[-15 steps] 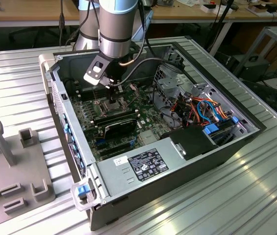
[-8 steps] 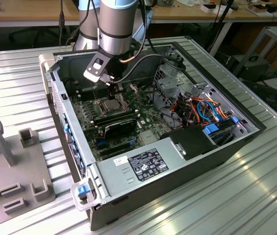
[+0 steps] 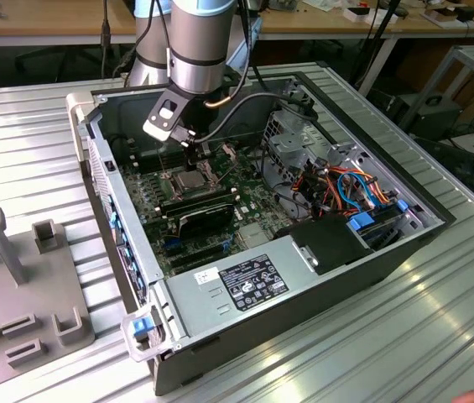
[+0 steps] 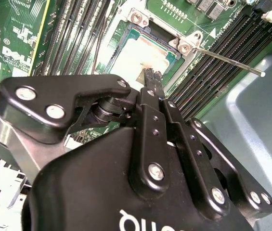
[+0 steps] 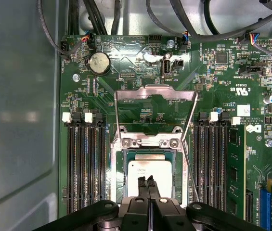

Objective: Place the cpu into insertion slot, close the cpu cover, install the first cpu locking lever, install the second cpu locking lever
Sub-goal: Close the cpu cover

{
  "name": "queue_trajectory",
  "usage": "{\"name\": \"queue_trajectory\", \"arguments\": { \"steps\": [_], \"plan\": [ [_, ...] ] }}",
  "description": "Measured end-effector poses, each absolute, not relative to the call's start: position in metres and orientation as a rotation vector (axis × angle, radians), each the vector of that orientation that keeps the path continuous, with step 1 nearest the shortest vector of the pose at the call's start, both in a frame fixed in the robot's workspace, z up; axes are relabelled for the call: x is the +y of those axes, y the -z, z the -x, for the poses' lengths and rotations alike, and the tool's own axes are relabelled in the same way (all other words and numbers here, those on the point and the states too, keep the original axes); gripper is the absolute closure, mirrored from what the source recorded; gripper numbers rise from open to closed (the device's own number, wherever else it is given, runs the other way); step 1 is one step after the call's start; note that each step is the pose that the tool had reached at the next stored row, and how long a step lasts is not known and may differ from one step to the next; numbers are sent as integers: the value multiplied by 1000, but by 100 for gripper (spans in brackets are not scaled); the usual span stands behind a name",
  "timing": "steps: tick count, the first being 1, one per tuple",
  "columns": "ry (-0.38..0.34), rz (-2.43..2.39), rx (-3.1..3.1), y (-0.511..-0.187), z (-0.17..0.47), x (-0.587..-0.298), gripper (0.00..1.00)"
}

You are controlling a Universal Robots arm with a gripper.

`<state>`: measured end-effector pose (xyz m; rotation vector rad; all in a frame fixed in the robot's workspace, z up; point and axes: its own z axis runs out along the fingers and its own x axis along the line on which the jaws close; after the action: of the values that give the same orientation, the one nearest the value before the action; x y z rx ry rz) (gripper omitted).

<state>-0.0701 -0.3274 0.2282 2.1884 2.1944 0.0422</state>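
The cpu (image 5: 150, 169) lies flat in the insertion slot (image 5: 118, 179), its silver top facing up; it also shows in the second wrist view (image 4: 138, 58) and the exterior view (image 3: 188, 180). The cpu cover (image 5: 156, 90) stands swung open behind the slot, its square window clear. A thin locking lever (image 5: 189, 168) (image 4: 227, 60) sticks out loose beside the slot. My gripper (image 5: 147, 180) (image 4: 152, 76) (image 3: 193, 158) hangs right over the cpu's near edge, fingers shut together with nothing between them.
Black memory slots (image 5: 85, 163) flank the socket on both sides, with a green memory module (image 5: 236, 168) beyond one bank. The grey case wall (image 5: 20, 120) runs close alongside. Cables (image 3: 346, 189) and a power supply (image 3: 249, 281) fill the case's other end.
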Motion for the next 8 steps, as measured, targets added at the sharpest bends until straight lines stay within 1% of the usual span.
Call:
{"name": "queue_trajectory", "arguments": {
  "steps": [8],
  "plan": [
    [-40, -2189, 2195, -232, 70, -327, 89]
  ]
}}
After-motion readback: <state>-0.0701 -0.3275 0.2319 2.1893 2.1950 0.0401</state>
